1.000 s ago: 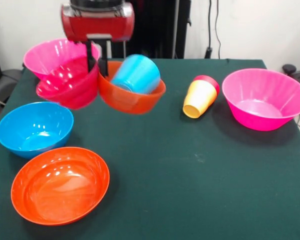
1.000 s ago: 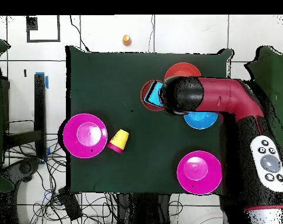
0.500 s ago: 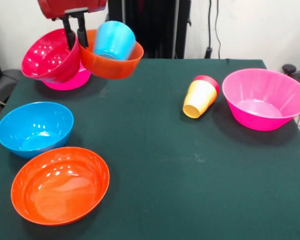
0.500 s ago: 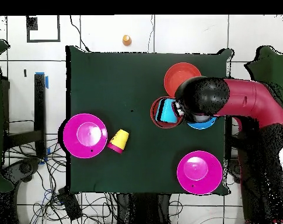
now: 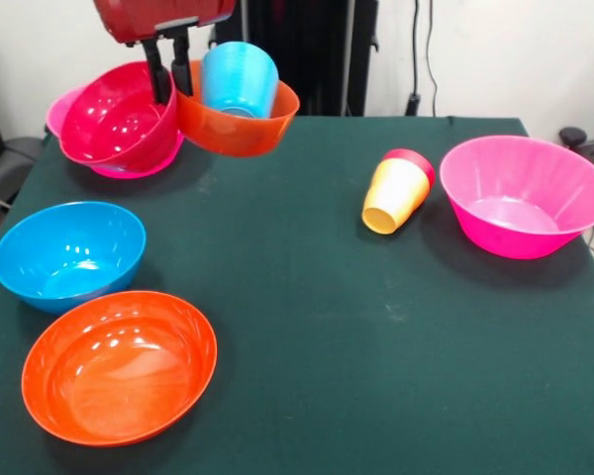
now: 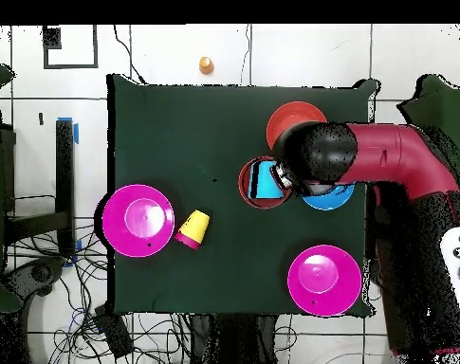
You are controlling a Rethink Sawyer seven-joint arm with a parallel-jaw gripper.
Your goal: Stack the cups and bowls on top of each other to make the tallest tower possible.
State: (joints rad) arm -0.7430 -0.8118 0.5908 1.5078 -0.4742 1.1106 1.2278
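Observation:
My gripper (image 5: 169, 83) hangs at the upper left, shut across the touching rims of the small crimson bowl (image 5: 114, 119) and the small orange bowl (image 5: 240, 124). Both bowls are held clear of the table. A blue cup (image 5: 240, 77) stands tilted inside the orange bowl (image 6: 253, 180). Partly hidden under the crimson bowl sits a pink bowl (image 5: 59, 107). On the table lie a blue bowl (image 5: 69, 252), a wide orange bowl (image 5: 119, 366) and a second pink bowl (image 5: 525, 196). A yellow cup (image 5: 394, 193) lies on its side, with a red cup (image 5: 416, 158) nested in it.
In the overhead view my arm (image 6: 366, 166) covers the crimson bowl and most of the blue bowl (image 6: 326, 201). A small orange cup-like thing (image 6: 206, 64) sits on the floor beyond the table edge (image 6: 233, 85). Cables lie around the table.
The gripper has lifted the two bowls and the blue cup off the table, then shifted them slightly right in the front view. Nothing else has moved.

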